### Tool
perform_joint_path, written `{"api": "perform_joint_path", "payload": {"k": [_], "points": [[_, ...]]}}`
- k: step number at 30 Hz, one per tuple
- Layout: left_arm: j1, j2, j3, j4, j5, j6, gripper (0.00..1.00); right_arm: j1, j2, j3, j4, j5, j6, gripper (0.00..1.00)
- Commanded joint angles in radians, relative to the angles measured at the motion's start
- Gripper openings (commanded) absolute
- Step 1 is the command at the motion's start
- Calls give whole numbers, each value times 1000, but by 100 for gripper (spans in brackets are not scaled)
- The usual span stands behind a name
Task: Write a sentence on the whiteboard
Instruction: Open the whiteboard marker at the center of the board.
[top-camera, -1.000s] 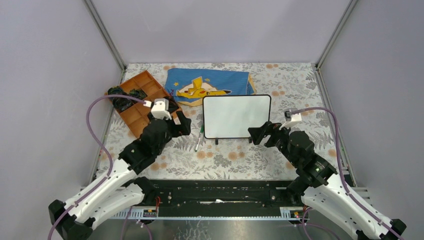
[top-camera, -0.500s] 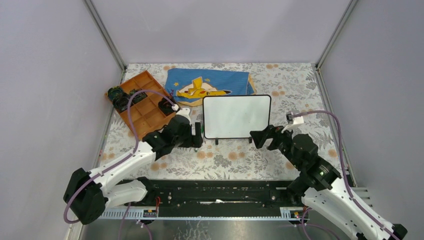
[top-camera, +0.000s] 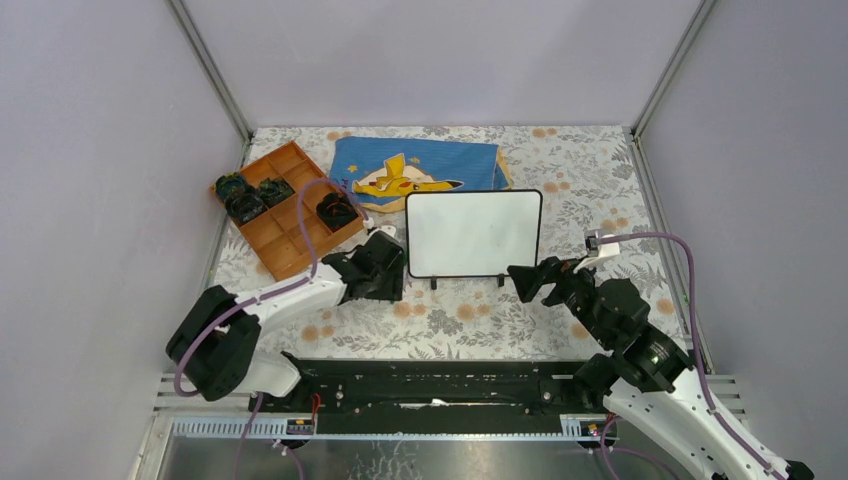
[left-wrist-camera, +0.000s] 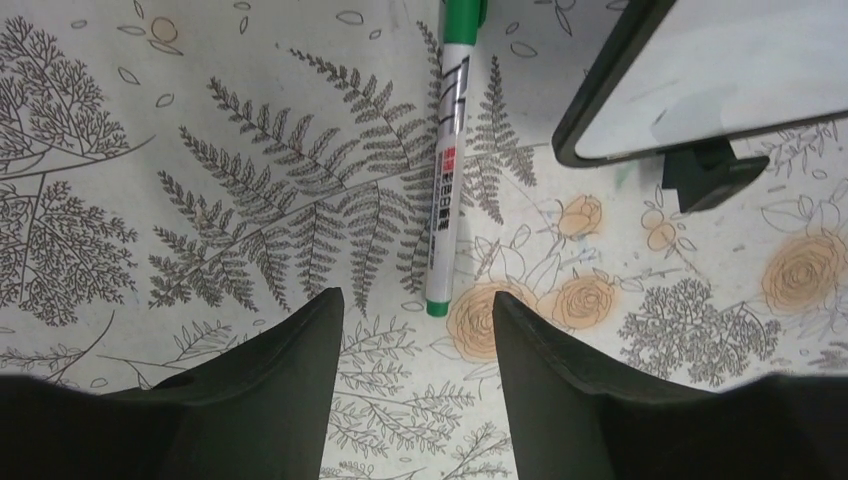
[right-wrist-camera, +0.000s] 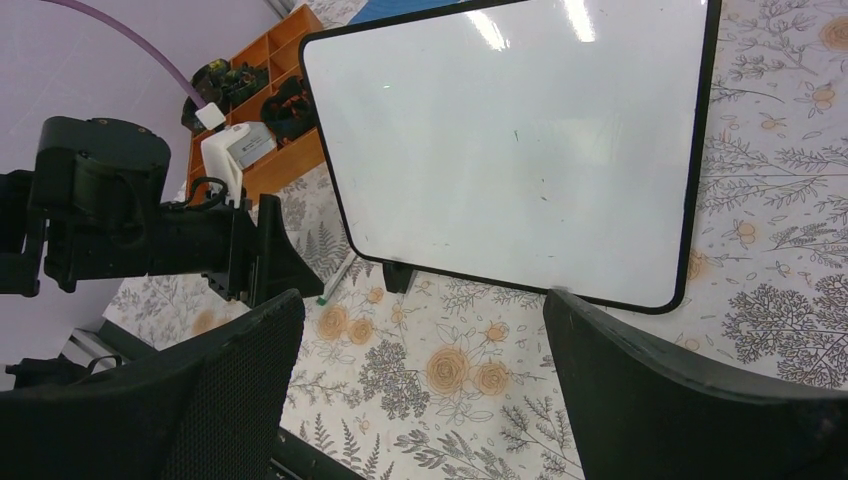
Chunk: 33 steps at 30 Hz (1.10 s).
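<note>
The whiteboard (top-camera: 473, 233) stands propped on its feet near the middle of the surface (top-camera: 600, 170), face toward the arms. Its face is blank: no writing shows in the top view or the right wrist view.

A marker (left-wrist-camera: 447, 150), white barrel with green ends, lies flat on the surface just beside the lower left corner of the whiteboard, apart from the frame.

The left end effector (left-wrist-camera: 416, 297) is low over the surface at the near end of the marker. Its jaws are released, with a gap wider than the barrel. The marker lies ahead of the fingertips, in line with the gap, and nothing is grasped.

The right end effector (right-wrist-camera: 422, 295) hovers in front of the lower right corner of the whiteboard. It is released wide and holds nothing.

Behind the whiteboard lies a blue cloth (top-camera: 420, 172). To the left sits an orange tray (top-camera: 285, 210) holding dark items.

Step in hand, as judged: pickup of the marker. Writing is not yet begun.

Next move, as judged:
1. Advance the left end effector along the barrel until both fingers flank it.
2. Clench squarely across the barrel to prevent rolling.
3. Lift clear of the whiteboard foot.

The cap appears fitted. Removal likely calls for the right end effector.
</note>
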Motion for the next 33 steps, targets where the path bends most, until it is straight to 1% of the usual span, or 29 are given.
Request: {"api": "perform_joint_path", "payload": {"k": [1, 7, 12, 13, 17, 19, 24, 29, 33], "points": [[4, 64, 59, 67, -54, -2, 62, 6, -14, 0, -4, 33, -19, 96], [5, 179, 99, 108, -31, -9, 53, 5, -28, -5, -11, 49, -20, 95], [5, 210, 98, 113, -62, -19, 45, 5, -33, -2, -14, 46, -22, 95], [6, 206, 91, 112, -70, -26, 43, 6, -32, -1, -12, 44, -23, 95], [12, 172, 51, 109, -72, -49, 24, 5, -27, 3, -10, 38, -28, 94], [14, 152, 28, 105, -61, -59, 17, 6, -20, 5, -8, 36, -30, 94], [12, 75, -20, 68, -42, -98, 10, 6, -9, 4, -2, 31, -30, 94], [11, -49, -78, 11, -19, -170, 7, 5, -4, 5, -3, 24, -29, 94], [8, -148, -122, -42, 19, -220, 7, 5, -5, 7, -11, 23, -27, 94]]}}
